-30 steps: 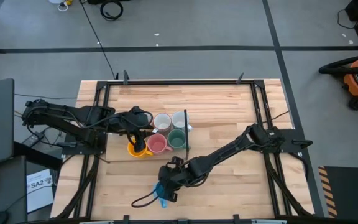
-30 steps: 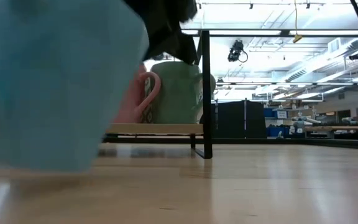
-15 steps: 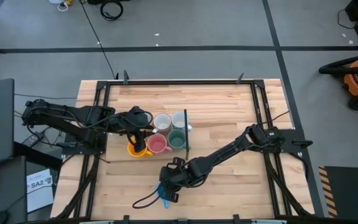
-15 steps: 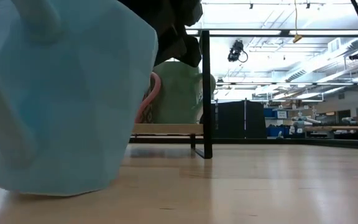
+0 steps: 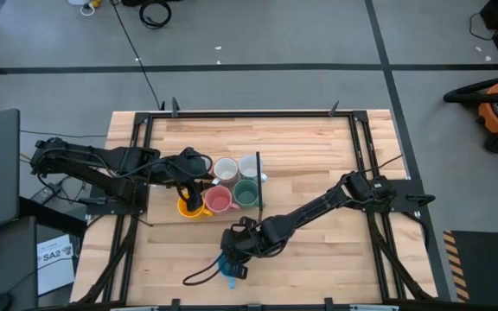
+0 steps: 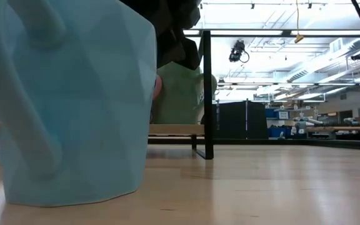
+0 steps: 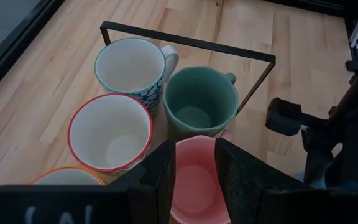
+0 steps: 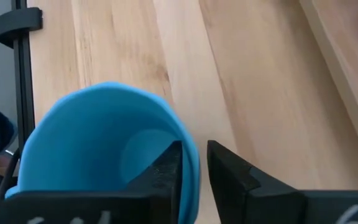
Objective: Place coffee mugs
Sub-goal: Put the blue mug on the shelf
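Wood table (image 5: 309,155) w/ blue mug (image 6: 74,106) standing on it, rack (image 5: 258,181) w/ mugs nearby.

Smooth wooden table (image 5: 309,160) (glossy mugs (image 7: 194,109))

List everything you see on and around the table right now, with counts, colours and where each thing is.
Blue mug: one, light blue, upright near the table's front edge.
Pink mug: one, in the group at table centre.
Green mug: one, teal-green, beside the pink one.
White mugs: three, behind the orange, pink and green ones.
Orange mug: one, left end of the group.
Black frame: one, around the group.
Vacuum: one, orange, on the floor at right.
Left gripper: over the pink mug.
Right gripper: fingers astride the blue mug's rim.
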Motion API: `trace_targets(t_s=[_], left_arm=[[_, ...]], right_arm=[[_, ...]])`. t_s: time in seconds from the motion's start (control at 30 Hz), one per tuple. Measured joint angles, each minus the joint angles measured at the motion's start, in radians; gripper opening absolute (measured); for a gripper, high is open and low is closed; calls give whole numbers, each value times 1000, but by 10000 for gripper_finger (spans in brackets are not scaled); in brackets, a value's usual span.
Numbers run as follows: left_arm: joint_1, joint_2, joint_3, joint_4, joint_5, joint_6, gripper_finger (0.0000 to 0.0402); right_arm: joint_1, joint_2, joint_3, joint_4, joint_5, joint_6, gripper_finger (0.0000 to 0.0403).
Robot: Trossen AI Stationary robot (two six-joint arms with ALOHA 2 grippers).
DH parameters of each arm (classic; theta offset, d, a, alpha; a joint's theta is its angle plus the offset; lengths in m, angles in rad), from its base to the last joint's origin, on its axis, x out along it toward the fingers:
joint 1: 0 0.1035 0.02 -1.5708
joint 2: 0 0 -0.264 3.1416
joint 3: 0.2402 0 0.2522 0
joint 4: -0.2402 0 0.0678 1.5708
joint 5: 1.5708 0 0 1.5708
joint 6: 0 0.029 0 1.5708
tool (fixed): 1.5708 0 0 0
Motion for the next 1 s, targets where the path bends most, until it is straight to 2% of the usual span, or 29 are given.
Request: trace_targets(t_s=[0.3,0.5,0.73,0.87,1.0], left_arm=[[0,0,0,0,0,-1,119],[0,0,0,0,0,-2,119],[0,0,0,5,10,-2,119],[-28,1,0,59,37,-6,119],[-115,30,1,161,42,-1,119]], right_arm=[[-9,0,0,1,1,-2,141],[-18,-18,-2,42,12,-40,143],[27,-178,-2,-23,25,-104,142],[104,-284,-2,-141,131,-119,142],[211,-351,-2,-290,311,-84,142]])
